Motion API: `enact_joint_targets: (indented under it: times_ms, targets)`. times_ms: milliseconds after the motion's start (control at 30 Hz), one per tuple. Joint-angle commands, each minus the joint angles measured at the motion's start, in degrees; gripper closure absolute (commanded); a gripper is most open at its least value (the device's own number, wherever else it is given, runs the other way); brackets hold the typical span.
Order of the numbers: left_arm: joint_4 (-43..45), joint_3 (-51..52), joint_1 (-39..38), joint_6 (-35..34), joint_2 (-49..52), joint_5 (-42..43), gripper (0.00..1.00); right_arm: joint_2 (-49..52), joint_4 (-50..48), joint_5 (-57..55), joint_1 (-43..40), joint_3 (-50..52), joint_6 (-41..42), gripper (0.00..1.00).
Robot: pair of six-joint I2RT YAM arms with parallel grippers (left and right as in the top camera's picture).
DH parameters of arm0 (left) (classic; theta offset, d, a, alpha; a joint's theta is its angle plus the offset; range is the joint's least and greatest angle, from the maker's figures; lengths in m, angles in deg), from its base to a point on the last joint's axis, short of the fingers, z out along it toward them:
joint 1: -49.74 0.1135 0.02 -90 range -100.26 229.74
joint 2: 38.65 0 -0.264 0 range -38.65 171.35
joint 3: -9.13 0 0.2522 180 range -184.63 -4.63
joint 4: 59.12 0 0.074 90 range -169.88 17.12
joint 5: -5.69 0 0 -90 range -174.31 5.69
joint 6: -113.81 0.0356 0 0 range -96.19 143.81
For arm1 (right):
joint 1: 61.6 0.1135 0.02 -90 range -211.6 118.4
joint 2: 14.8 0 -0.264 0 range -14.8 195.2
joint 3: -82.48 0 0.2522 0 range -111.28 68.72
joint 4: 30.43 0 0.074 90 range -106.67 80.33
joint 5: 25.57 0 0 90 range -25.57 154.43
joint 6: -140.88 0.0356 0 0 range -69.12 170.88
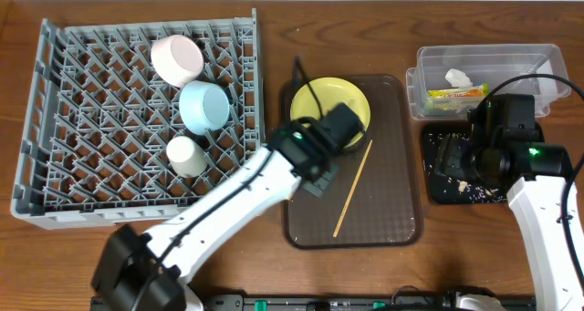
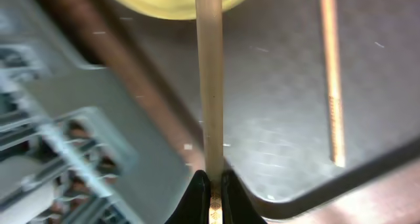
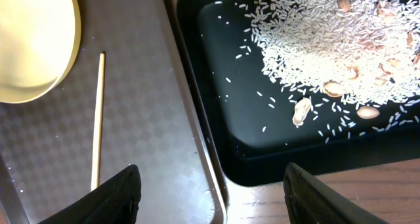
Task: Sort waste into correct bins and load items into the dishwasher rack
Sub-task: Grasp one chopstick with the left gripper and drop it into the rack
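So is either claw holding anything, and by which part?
The left gripper pinches a wooden chopstick between its fingertips, apparently near one end. The right gripper is open and holds nothing.

Overhead view: bright, even light from above falls on the wooden table (image 1: 274, 37), and shadows are soft and short. No strong glare, and the focus is clear from edge to edge.

Left wrist view: heavily blurred. The dishwasher rack (image 2: 59, 152) is smeared, the chopstick (image 2: 210, 86) close to the lens looks soft, and the plate (image 2: 164, 0) is washed out to a pale glow.

Right wrist view: sharp. Rice crumbs (image 3: 315, 46) stand crisp against the black tray (image 3: 262, 145), and the brown serving tray (image 3: 144, 152) shows a dull sheen. The fingers (image 3: 98, 201) of the right gripper (image 3: 211, 201) sit dark and unfocused at the bottom edge.
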State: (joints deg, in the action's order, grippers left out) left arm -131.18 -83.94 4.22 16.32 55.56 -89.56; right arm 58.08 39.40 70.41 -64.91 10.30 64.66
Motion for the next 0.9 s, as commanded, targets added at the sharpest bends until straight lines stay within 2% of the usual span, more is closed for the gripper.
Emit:
enact_joint_targets:
  times_ms: [0, 233, 333, 767, 867]
  targets:
    - [-0.1, -0.2, 5.7, -0.3, -1.6, -4.5, 0.94, -0.8, 0.1, -0.2, 0.0, -0.7, -0.8, 0.32]
    - [3.3, -0.2, 17.3, -9.1, -1.4, -3.9, 0.94, -0.8, 0.0, -0.2, 0.0, -0.7, -0.8, 0.32]
    - [5.6, -0.1, 20.6, -9.4, -1.3, 1.0, 0.94, -0.8, 0.0, -0.2, 0.0, -0.7, -0.8, 0.32]
    - [6.4, 0.4, 23.6, -8.7, 6.0, 1.6, 0.94, -0.8, -0.1, -0.2, 0.0, -0.7, -0.8, 0.32]
    - [6.6, 0.4, 23.6, -8.7, 8.5, -0.8, 0.94, -0.8, 0.1, -0.2, 0.0, -0.7, -1.2, 0.32]
